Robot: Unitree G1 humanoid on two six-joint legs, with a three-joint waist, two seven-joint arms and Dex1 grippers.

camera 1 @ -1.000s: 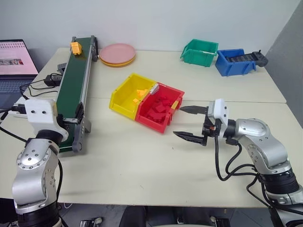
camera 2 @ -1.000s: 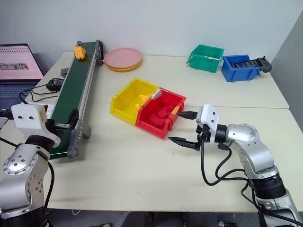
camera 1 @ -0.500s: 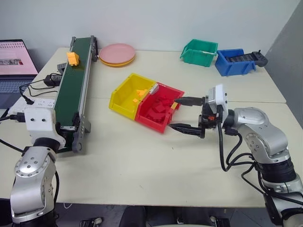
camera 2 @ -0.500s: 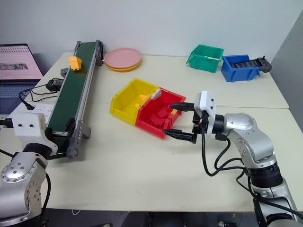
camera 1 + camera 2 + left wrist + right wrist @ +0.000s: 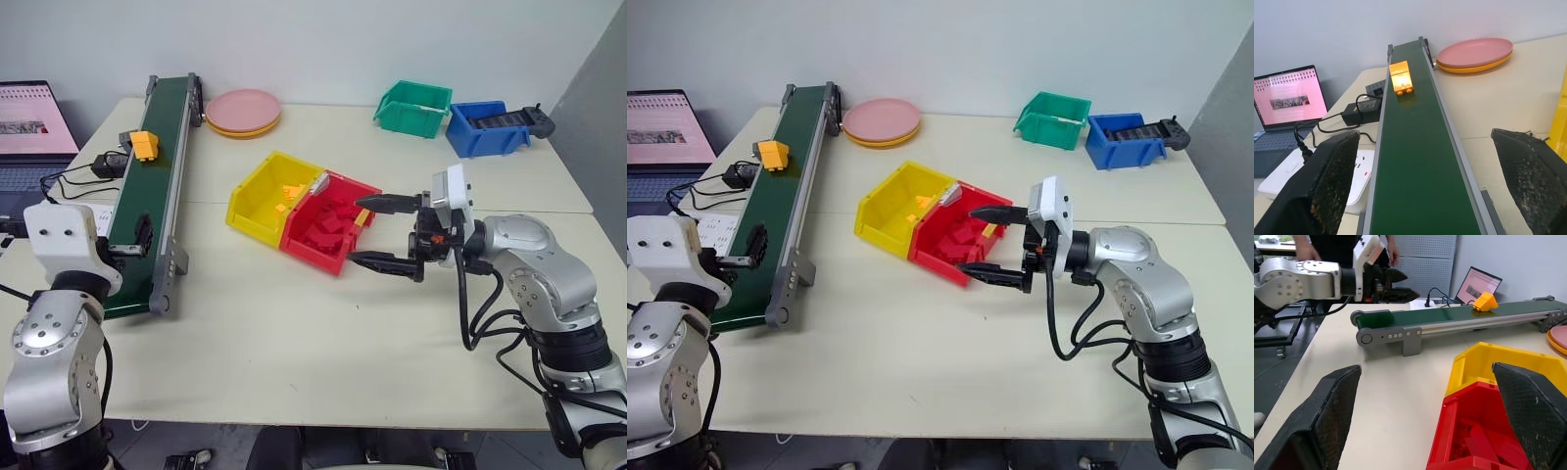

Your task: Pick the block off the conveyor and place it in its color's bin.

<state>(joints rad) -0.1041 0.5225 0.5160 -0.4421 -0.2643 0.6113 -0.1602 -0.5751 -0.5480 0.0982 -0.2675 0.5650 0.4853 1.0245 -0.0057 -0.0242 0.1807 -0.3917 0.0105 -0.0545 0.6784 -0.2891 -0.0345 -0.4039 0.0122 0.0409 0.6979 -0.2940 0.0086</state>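
At the far left a laptop (image 5: pixel 34 122) stands open, with cables and a power strip (image 5: pixel 710 230) between it and the conveyor (image 5: pixel 147 196). My left gripper (image 5: pixel 1430 181) sits at the near end of the belt, its fingers (image 5: pixel 1327 181) spread wide to either side of the rails and holding nothing. The block (image 5: pixel 144 145) lies on the green belt in its far half, well apart from that gripper, untouched. To the right of the belt's far end a stack of pink and orange plates (image 5: pixel 243 112) rests on the table (image 5: pixel 294 333). At mid-table the bin (image 5: pixel 269 196), yellow and joined to a red bin (image 5: pixel 333 230), holds a few yellow pieces; the red one holds red bricks. My right gripper (image 5: pixel 377 233) hovers just beside the red bin's open corner, pointing toward it, jaws wide apart and empty. At the far right edge stand a green bin (image 5: pixel 411 106) and a blue bin (image 5: pixel 485 127).
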